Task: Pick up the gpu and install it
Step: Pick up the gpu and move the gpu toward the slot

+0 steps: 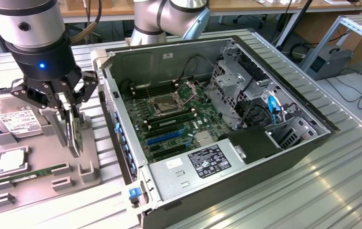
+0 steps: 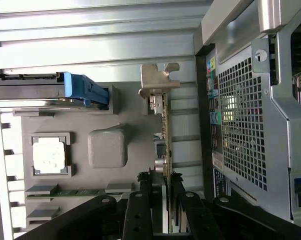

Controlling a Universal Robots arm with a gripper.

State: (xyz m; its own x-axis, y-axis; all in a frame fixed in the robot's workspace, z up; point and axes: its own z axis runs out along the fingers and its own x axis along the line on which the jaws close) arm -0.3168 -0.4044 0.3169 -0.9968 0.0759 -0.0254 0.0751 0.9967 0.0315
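You see the black claw [image 1: 71, 110] [image 2: 166, 184] clamped on the thin dark green gpu card [image 1: 74, 138] [image 2: 165, 131], silver metal bracket [image 2: 158, 80] at its far end. The card stands on edge over the grey moulded tray [image 1: 41, 188], just beside the open black computer case [image 1: 168, 55] on the ribbed metal bench [image 1: 333, 191].

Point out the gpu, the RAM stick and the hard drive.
gpu [image 2: 159, 80], wrist view, on its silver bracket.
RAM stick [image 1: 30, 173], exterior view, middle of its green strip.
hard drive [image 1: 17, 120], exterior view, on its white label.
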